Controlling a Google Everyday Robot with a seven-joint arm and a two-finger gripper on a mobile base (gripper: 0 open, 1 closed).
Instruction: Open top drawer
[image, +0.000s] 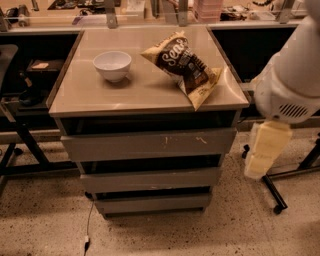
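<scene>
The pincer (260, 160) hangs at about 3 o'clock in the view, a pale cream piece pointing down below the bulky white arm (292, 75), off the right side of the cabinet and touching nothing. Whether it is spread or pressed together I cannot tell.

The top drawer (150, 144) sits just left of centre, directly beneath the tan surface (145, 97). Its grey front carries pale scratches right of the middle, and a dark gap runs along above it. At 6 o'clock from it are the two narrower drawer fronts (150, 179), stacked one under the other.

On the surface, a white bowl (112, 65) stands toward 10 o'clock. A dark snack bag (182, 67) lies at 3 o'clock from the bowl, one corner reaching the surface's right front edge.
</scene>
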